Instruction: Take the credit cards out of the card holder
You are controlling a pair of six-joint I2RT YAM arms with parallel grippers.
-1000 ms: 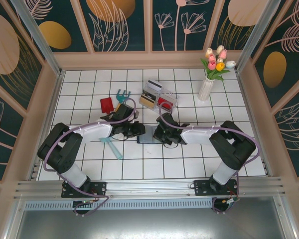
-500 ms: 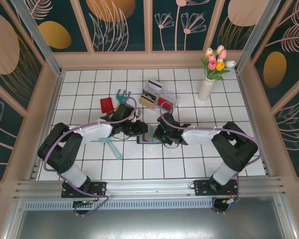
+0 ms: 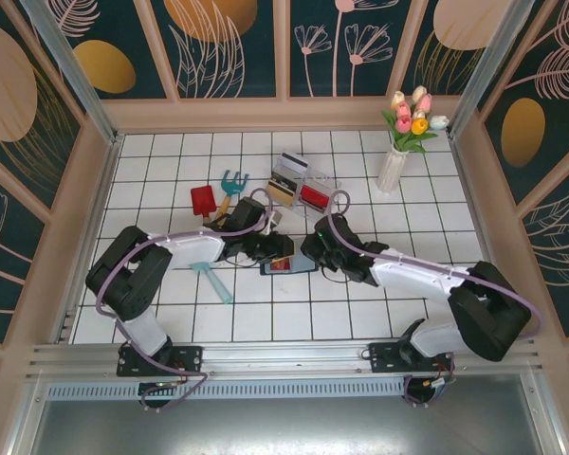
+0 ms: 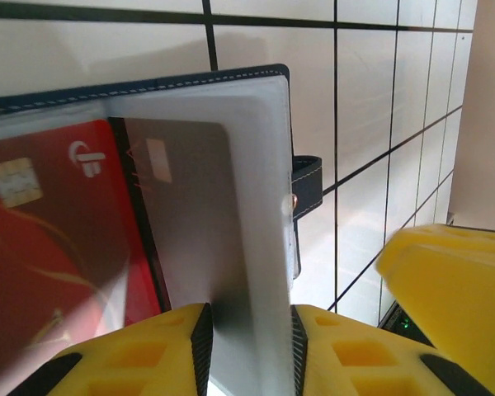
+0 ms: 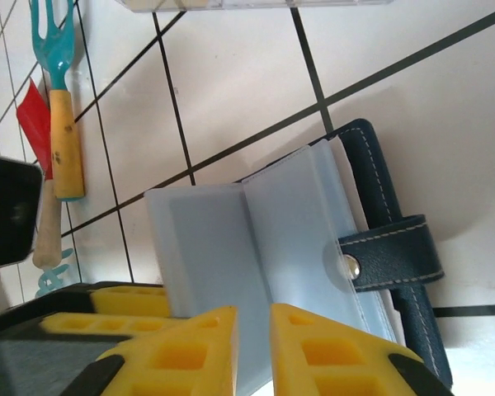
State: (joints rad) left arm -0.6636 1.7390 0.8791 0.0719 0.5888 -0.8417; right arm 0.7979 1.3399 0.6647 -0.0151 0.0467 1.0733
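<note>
Card holder (image 3: pixel 289 266) is spread open between the grippers. Red card (image 4: pixel 49 247) is exposed but still pocketed. A pocket leaf is in front of the part-open left gripper (image 4: pixel 249 322). Right gripper (image 5: pixel 254 323) is nearly closed, its grip cannot be told. Extraction pending.

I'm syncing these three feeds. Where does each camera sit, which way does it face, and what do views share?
Top external: above and behind the bases, looking down at the table; both arms whole, left gripper and right gripper at the card holder.
Left wrist: on the left arm, facing along its yellow fingers at a pocket leaf and the red card.
Right wrist: on the right arm, facing past its yellow fingers at the clasp tab and garden fork.
Shared: the card holder, in all three.
</note>
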